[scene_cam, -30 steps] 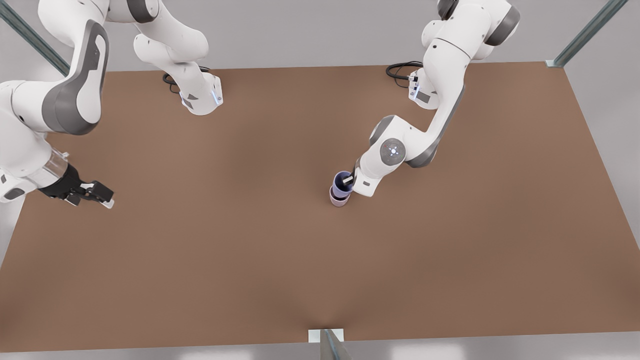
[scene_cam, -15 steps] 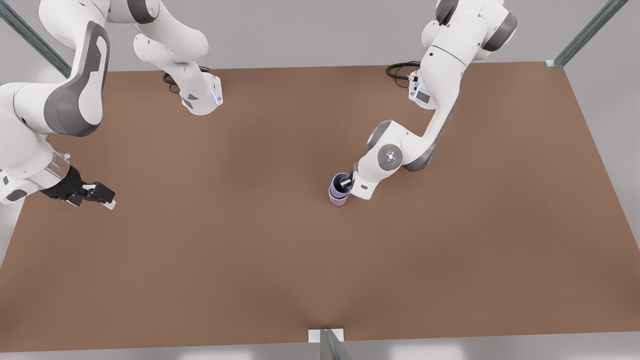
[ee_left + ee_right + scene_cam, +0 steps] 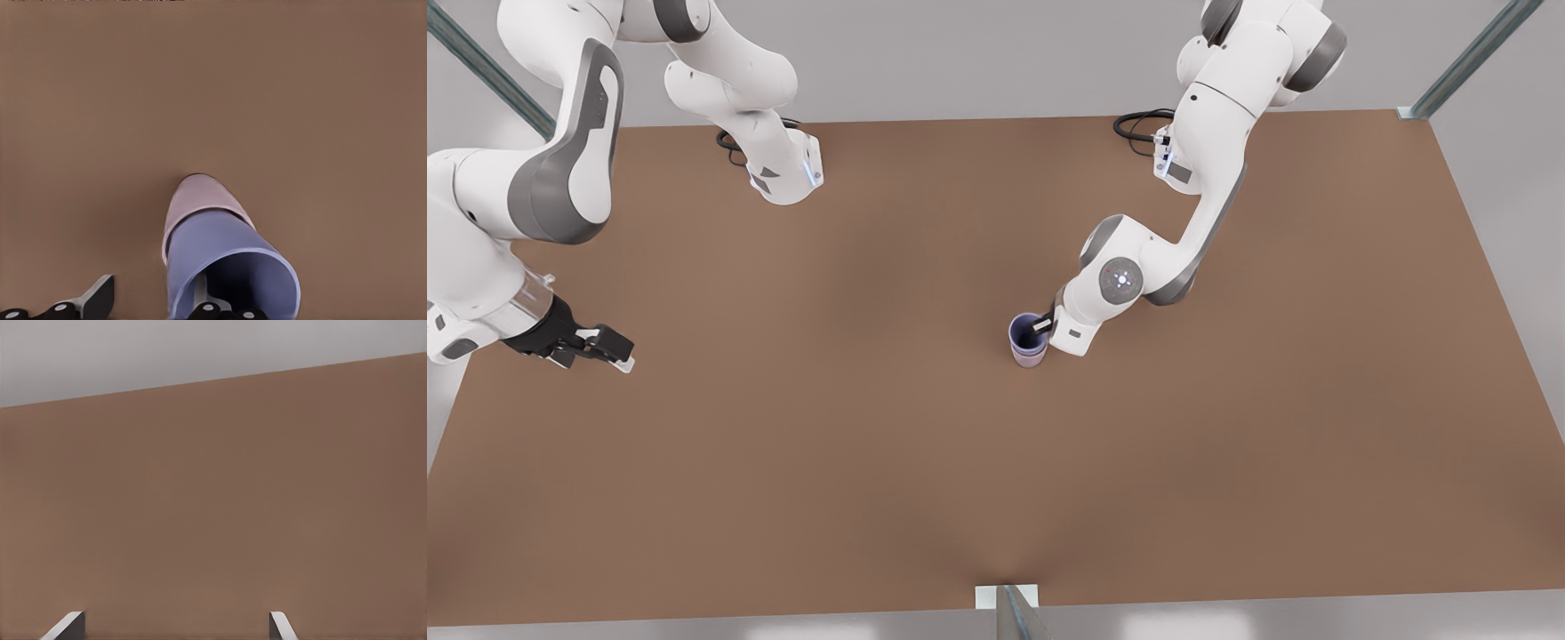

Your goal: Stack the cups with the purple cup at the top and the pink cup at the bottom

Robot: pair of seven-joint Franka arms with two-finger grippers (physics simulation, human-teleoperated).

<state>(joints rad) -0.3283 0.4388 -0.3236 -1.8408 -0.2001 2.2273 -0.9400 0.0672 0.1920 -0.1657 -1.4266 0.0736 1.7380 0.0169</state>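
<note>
At the near edge of the brown table (image 3: 871,462), a small pale bracket (image 3: 1007,594) sat with a metal post rising from it.

Farther in, toward the front view's right of centre, the cups stood nested and upright on the table. The pink cup (image 3: 1029,359) was at the bottom, resting on the table. The purple cup (image 3: 1024,333) sat inside it, its upper body and rim standing above the pink rim. In the left wrist view the pink cup (image 3: 200,197) showed beyond the purple cup (image 3: 227,260), which was seated in its mouth.

The left hand (image 3: 1040,327) was at the purple cup's rim, on the side toward the front view's right. In the left wrist view the left hand (image 3: 150,301) was released: one finger (image 3: 200,293) reached down inside the purple cup, and the other (image 3: 97,297) stood outside it, apart from the cup's wall.

At about the same depth, far to the front view's left, the right hand (image 3: 609,351) hung over the table's edge, well apart from the cups, its arm waiting. In the right wrist view the right hand (image 3: 173,630) was spread, with bare table beyond its fingertips (image 3: 67,623).

At the far edge stood the two arm bases, each with black cable (image 3: 1138,120) coiled beside it.
</note>
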